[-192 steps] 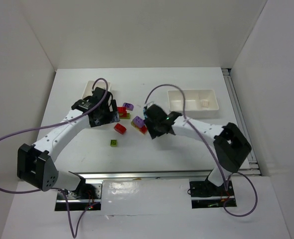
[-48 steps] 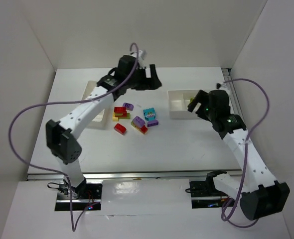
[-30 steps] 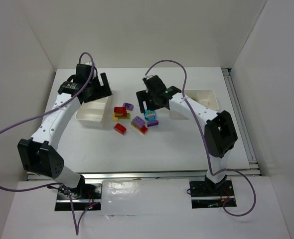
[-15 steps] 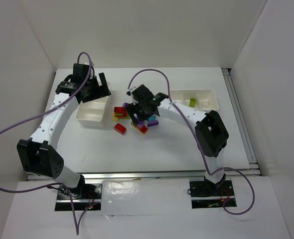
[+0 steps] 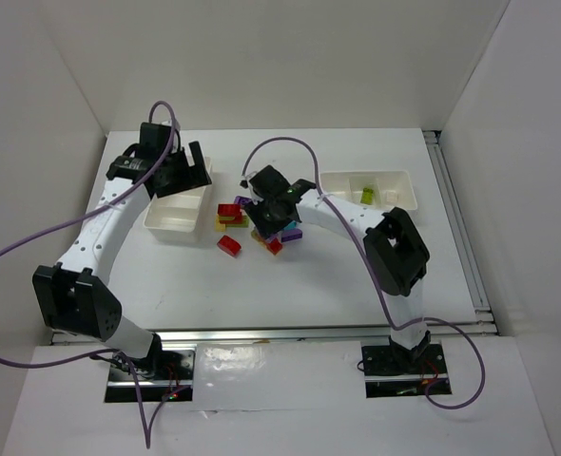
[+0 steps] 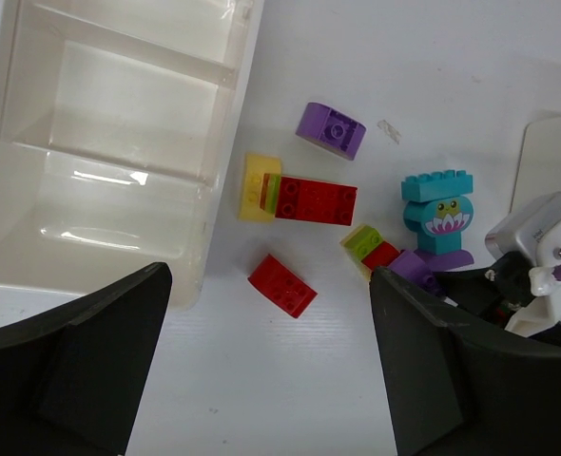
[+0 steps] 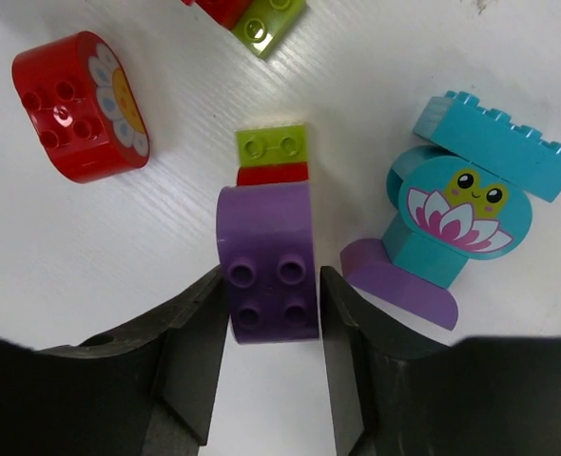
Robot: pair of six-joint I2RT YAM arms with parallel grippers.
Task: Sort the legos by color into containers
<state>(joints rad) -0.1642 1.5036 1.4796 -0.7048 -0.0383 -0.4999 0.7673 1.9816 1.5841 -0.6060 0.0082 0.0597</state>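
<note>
the right gripper (image 7: 271, 285) is down in the heap of bricks near the middle of the table (image 5: 357, 266). its two fingers press against the long sides of a purple brick (image 7: 266, 249), so it looks clamped on that brick, which lies on top of other bricks. the brick's long axis runs straight out from the wrist, in line with the fingers, and its far end rests on a small red and lime green stack (image 7: 272, 157). a cyan flower figure (image 7: 456, 204) stands just beside it, its purple foot close to one finger, so i judge a straight lift is called for. the right tray (image 5: 342, 203), toward the table's far right corner, is the nearer one and holds a lime brick (image 5: 368, 193) in its middle compartment. the left gripper (image 5: 171, 171) hangs over the far end of the left tray (image 5: 176, 228), jaws wide apart with nothing between them.
</note>
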